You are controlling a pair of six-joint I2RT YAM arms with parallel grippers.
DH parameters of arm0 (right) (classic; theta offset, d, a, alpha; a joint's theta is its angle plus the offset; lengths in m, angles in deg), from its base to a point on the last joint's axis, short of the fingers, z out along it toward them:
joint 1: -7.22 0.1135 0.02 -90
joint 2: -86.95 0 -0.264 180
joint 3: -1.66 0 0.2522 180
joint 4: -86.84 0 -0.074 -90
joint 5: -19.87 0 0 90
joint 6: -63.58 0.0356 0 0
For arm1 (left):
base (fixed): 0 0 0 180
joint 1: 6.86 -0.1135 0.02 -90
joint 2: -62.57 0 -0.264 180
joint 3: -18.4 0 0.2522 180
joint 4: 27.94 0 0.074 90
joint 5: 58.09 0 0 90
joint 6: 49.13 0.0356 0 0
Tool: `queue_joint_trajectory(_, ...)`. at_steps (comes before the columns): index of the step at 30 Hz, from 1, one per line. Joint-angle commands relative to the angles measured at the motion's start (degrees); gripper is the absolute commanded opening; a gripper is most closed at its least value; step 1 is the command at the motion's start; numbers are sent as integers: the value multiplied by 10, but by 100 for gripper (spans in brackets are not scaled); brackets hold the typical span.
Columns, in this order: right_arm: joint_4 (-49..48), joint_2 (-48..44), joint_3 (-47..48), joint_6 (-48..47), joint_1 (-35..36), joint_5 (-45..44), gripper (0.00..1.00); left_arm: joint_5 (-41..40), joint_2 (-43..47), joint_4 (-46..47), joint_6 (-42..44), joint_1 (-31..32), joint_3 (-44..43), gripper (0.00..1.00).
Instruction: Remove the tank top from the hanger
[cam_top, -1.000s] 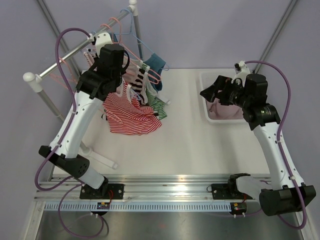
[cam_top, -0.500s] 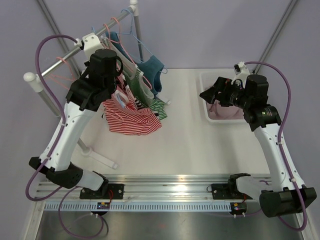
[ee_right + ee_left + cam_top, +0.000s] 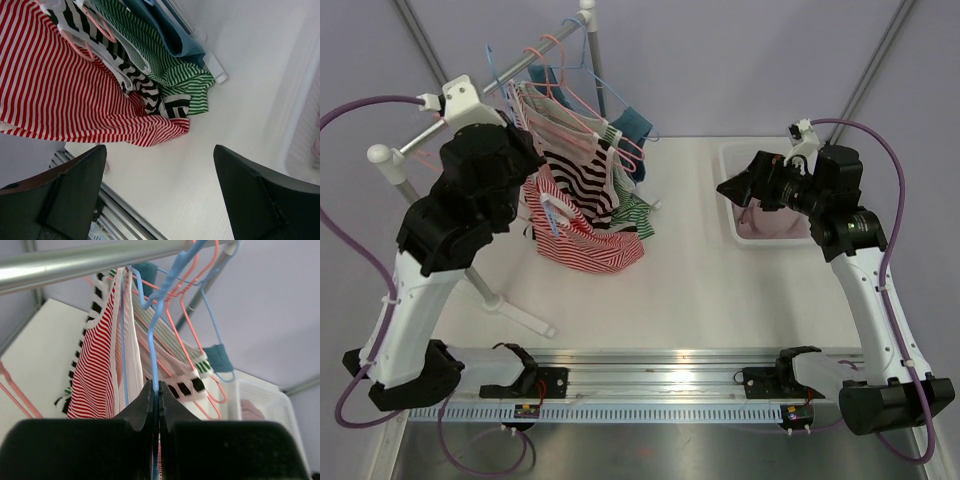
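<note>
One blue hanger (image 3: 153, 357) tight in left end effector (image 3: 156, 387) (right end effector (image 3: 159, 148) wide, empty); tank top (image 3: 582, 238) tag (image 3: 552, 214) illegible.

The blue hanger (image 3: 153, 357) is pinched between the closed jaws of the left gripper (image 3: 155, 390) and rises steeply above them, its hook curving at the top. The red-and-white striped tank top (image 3: 92, 375) hangs just left of the jaws, draping downward

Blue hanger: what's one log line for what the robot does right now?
left tool: shut on blue hanger | right tool: open, empty | red striped tank top: hanging
</note>
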Motion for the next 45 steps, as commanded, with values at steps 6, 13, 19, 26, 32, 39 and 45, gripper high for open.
queue_joint_trajectory(6,-50,-12,14,21,2,112,95,184,173,61,-53,28,164,0)
queue_joint_trajectory(13,-138,-17,-26,54,34,182,100,386,302,118,-75,44,390,0)
queue_joint_trajectory(19,-187,-5,-60,64,175,22,99,501,355,153,-74,49,511,0)
queue_joint_trajectory(26,-291,30,-151,106,294,-116,91,589,374,232,-104,49,570,0)
queue_joint_trajectory(32,-347,61,-171,116,324,-161,91,593,376,246,-113,49,570,0)
queue_joint_trajectory(39,-363,99,-150,104,326,-193,86,602,366,258,-114,50,567,0)
queue_joint_trajectory(45,-344,129,-134,81,326,-205,39,590,368,245,-107,50,557,0)
